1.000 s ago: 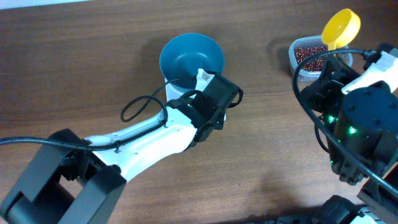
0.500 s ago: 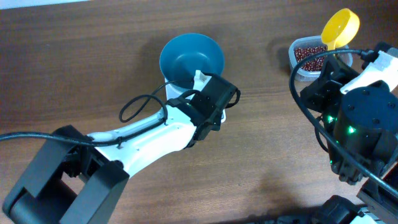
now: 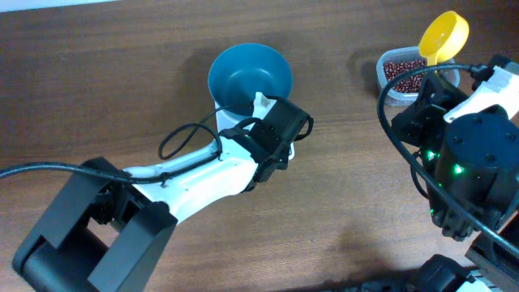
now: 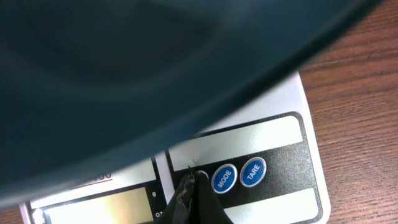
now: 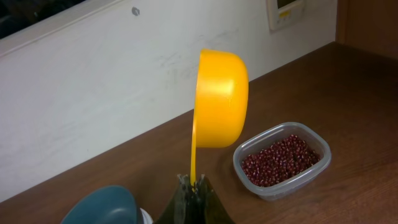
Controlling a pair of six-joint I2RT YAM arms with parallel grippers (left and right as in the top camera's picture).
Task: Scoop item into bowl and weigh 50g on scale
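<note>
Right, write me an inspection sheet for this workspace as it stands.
Surface: brown wooden table.
Job's things: blue bowl sits on the white scale, no beans seen in it. The beans lie in a clear tub.
Clutter: nothing seen.
Grippers: left gripper shut, its tips at the scale's button row. Right gripper shut on the handle of an upright yellow scoop.
Cables: black cable loops off the left arm; another runs along the right arm.
Surroundings: white wall behind the table.
</note>
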